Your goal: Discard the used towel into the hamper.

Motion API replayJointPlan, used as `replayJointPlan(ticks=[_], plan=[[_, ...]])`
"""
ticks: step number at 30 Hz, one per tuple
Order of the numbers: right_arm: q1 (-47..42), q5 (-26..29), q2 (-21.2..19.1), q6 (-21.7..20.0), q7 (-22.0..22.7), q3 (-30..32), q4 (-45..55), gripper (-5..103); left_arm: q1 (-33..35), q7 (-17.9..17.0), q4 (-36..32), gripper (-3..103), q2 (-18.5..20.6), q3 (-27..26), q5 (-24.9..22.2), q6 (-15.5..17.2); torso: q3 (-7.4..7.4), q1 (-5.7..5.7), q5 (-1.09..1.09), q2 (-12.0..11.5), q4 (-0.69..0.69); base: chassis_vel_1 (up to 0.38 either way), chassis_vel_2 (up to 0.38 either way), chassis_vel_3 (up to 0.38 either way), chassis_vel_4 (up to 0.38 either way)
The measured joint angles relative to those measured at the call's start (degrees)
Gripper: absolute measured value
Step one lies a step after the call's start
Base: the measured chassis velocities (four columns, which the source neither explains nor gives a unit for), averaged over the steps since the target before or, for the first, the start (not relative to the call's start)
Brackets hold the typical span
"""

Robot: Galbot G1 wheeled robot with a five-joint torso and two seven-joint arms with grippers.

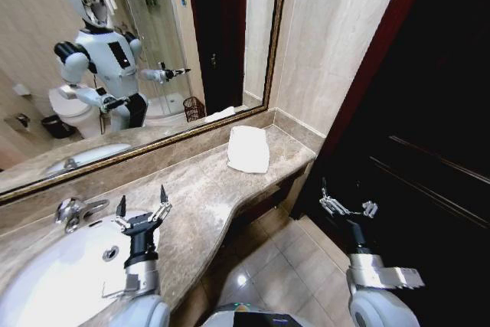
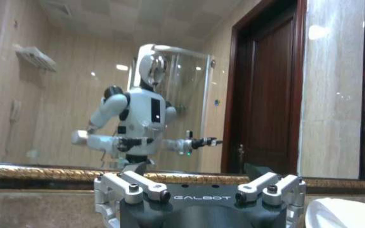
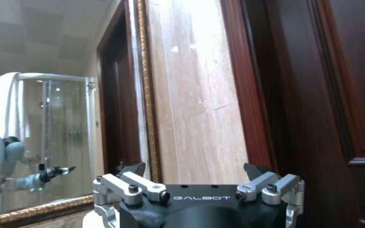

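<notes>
Lying ahead of both open grippers (apparently untouched), towel [image 1: 248, 149].

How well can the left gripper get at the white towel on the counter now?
Probably yes: the left gripper is open above the counter by the sink, and bare marble lies between it and the towel.

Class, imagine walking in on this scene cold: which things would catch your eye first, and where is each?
The white folded towel lies on the marble counter near its far end, by the wall. The big mirror above the counter reflects the robot itself. The left pincer hovers open over the counter beside the white sink, and the right pincer hangs open before the dark wooden door.
</notes>
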Motion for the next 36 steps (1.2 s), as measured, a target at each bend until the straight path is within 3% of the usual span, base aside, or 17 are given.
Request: replayJointPlan(ticks=[3,4,7,8,11,13,16,17,20,21,24,30,32,36], plan=[[-0.1,-1.4,-0.1,0.9,-1.4,0.3,-0.1,100,-2.3,2.5,1.3,100,5.4,-2.3,-5.8,0.8,-0.02,-0.07,-0.01,0.0,-0.01,0.000,0.000,0.000,0.000],[-0.1,-1.4,-0.1,0.9,-1.4,0.3,-0.1,100,-2.3,2.5,1.3,100,5.4,-2.3,-5.8,0.8,-0.02,-0.07,-0.01,0.0,-0.01,0.000,0.000,0.000,0.000],[-0.6,-1.9,-0.9,3.0,-2.9,0.8,-1.2,100,-4.4,5.9,2.8,100,11.3,-3.5,-13.5,1.7,-0.02,-0.08,0.00,0.0,-0.01,0.000,0.000,0.000,0.000],[-0.6,-1.9,-0.9,3.0,-2.9,0.8,-1.2,100,-4.4,5.9,2.8,100,11.3,-3.5,-13.5,1.7,-0.02,-0.08,0.00,0.0,-0.01,0.000,0.000,0.000,0.000],[-1.7,-1.9,-1.4,5.3,-4.7,1.3,-2.7,100,-6.9,10.1,6.5,100,17.2,-4.5,-17.3,1.8,-0.02,-0.07,-0.01,0.0,0.00,0.000,0.000,0.000,0.000],[-2.0,-1.9,-1.4,5.8,-4.8,1.3,-3.2,100,-8.1,10.8,7.8,101,19.3,-4.4,-18.6,2.0,-0.01,-0.06,-0.02,0.0,0.01,0.000,0.000,0.000,0.000],[-2.4,-2.4,-1.0,6.8,-4.7,1.1,-4.3,100,-13.1,12.1,12.1,99,25.7,-3.3,-23.3,3.8,-0.01,-0.05,-0.02,0.0,-0.01,0.000,0.000,0.000,0.000],[-2.4,-2.4,-1.0,6.8,-4.7,1.1,-4.3,100,-13.1,12.1,12.1,99,25.7,-3.3,-23.3,3.8,-0.01,-0.05,-0.02,0.0,-0.01,0.000,0.000,0.000,0.000],[-2.5,-2.3,-1.0,7.9,-4.7,1.3,-5.3,100,-19.6,13.5,16.1,99,32.4,-1.4,-30.0,6.5,-0.01,-0.05,-0.01,0.0,-0.01,0.000,0.000,0.000,0.000],[-2.5,-2.3,-1.0,7.9,-4.7,1.3,-5.3,100,-19.6,13.5,16.1,99,32.4,-1.4,-30.0,6.5,-0.01,-0.05,-0.01,0.0,-0.01,0.000,0.000,0.000,0.000],[-2.1,-1.1,-0.6,10.8,-5.7,1.9,-6.4,100,-27.0,16.4,20.7,99,37.7,1.7,-36.0,9.0,-0.01,-0.04,0.00,0.0,0.00,0.000,0.000,0.000,0.000],[-1.1,-0.9,-0.4,11.3,-5.8,1.9,-7.1,100,-36.2,16.8,25.6,94,40.1,9.1,-39.8,11.5,0.00,-0.05,-0.02,0.0,0.00,0.000,0.000,0.000,0.000],[-0.3,-1.1,-0.4,11.1,-5.3,1.9,-8.0,100,-42.8,16.2,28.5,98,40.0,13.5,-40.6,12.9,-0.01,-0.04,-0.01,0.0,-0.01,0.000,0.000,0.000,0.000],[0.3,-1.1,-0.4,10.6,-4.9,1.8,-8.8,100,-48.9,15.2,31.6,98,39.1,18.1,-40.6,14.2,0.00,-0.04,0.00,0.0,-0.02,0.000,0.000,0.000,0.000]])
